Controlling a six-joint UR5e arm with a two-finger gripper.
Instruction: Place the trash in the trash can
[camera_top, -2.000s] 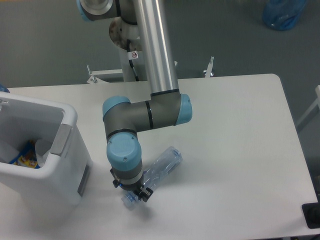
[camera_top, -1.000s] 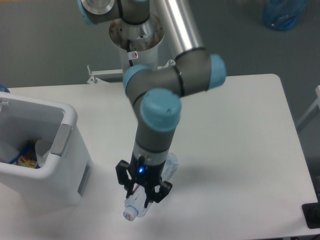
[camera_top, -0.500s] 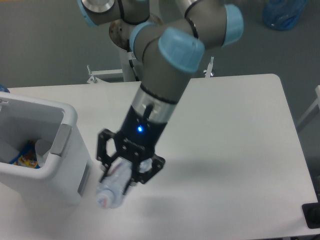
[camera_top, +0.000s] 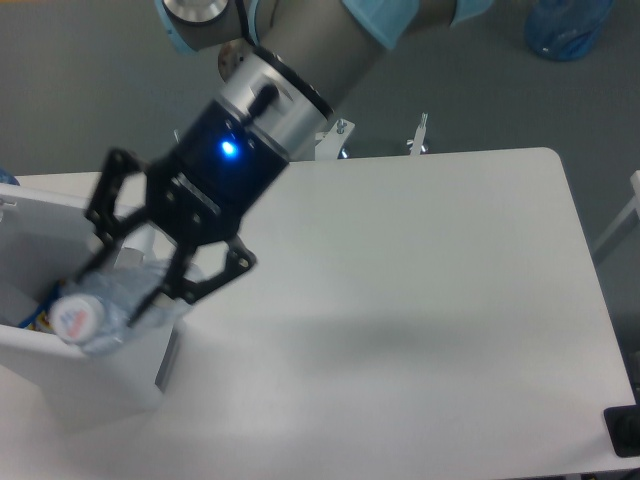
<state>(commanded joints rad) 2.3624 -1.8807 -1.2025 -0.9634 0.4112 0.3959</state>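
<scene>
Gripper (camera_top: 128, 272) jaws pinch the water bottle (camera_top: 95, 305), held over the near right rim of the trash can (camera_top: 60, 345) at left; release remains, apparently.

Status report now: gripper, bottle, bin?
Gripper shut on bottle. Bottle held over trash can, not released. Nothing seen in the way.

Gripper (camera_top: 122, 290) raised, tilted down-left, fingers clamped w/ load.
</scene>
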